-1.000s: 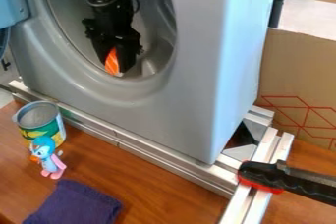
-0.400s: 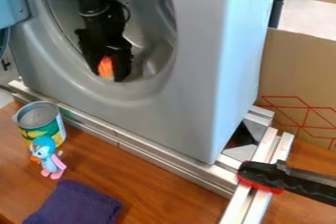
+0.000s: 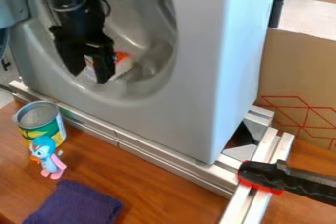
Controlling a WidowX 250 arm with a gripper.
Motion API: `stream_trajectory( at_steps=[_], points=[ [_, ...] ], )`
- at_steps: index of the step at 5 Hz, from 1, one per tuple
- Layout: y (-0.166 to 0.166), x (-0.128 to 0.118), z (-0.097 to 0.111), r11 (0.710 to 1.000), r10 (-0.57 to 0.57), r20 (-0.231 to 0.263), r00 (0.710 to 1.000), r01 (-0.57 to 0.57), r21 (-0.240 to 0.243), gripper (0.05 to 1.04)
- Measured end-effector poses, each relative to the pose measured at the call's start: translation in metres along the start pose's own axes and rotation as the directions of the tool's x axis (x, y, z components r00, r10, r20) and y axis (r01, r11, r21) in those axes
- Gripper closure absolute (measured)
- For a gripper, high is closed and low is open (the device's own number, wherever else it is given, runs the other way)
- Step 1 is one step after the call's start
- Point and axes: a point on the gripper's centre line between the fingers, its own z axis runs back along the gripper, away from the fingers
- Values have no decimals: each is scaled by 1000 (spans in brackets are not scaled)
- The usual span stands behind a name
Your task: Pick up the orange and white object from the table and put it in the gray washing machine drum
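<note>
Pincer [image 3: 87, 76] at upper left, fingers apart, looks released beside orange-and-white object [image 3: 121, 57] in washing-machine drum [image 3: 139, 17]; best backed out slowly, avoiding object and rim [image 3: 119, 94].

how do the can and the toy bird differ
The can is a wide cylinder with an open top, while the toy bird is a slimmer figure with a rounded head. The can has a green and yellow label around bare metal; the toy bird is blue and pink with an orange beak. The toy bird stands nearer the camera, partly in front of the can. Both stand upright on the wooden table.
</note>
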Motion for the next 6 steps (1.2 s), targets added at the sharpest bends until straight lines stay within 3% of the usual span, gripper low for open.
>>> stream_trajectory(
  at_steps=[1,2,3,4,5,6],
  points=[
    [9,-47,16,989,38,-130,991,-19,147,86],
    [-2,-93,5,962,65,-351,934,35,271,86],
    [-12,-142,6,965,7,-415,910,103,243,86],
    [-14,-144,2,971,-112,-327,938,173,162,86],
    [-5,-142,0,983,-172,-212,962,181,26,86],
    [-1,-131,-4,977,-205,-131,970,196,-79,86]
  ],
)
